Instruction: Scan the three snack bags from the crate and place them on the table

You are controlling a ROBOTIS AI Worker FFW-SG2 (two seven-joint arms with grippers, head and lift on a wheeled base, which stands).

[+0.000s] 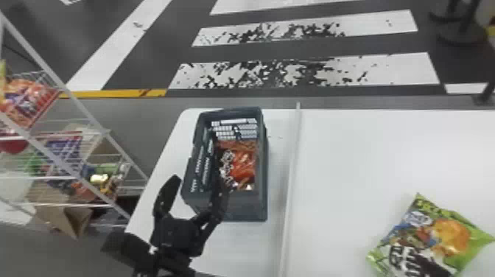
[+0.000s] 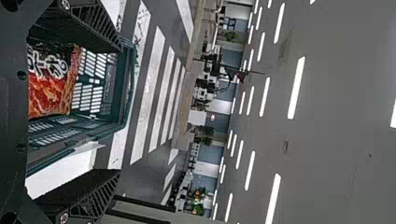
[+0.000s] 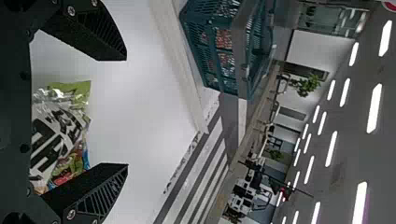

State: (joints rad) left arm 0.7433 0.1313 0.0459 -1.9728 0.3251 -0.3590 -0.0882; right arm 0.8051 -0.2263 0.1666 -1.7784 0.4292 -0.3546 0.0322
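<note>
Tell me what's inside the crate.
Inside the crate is at least one orange-and-black snack bag. The left tool covers some of the crate's near left part, and whatever lies beneath the bag is hidden, so I can't give a count.

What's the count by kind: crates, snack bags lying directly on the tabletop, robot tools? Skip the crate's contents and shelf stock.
Crate: 1, the dark crate
Snack bag on tabletop: 1, the green bag
Tools: 2, left tool and right tool, both open
Total: 4
</note>
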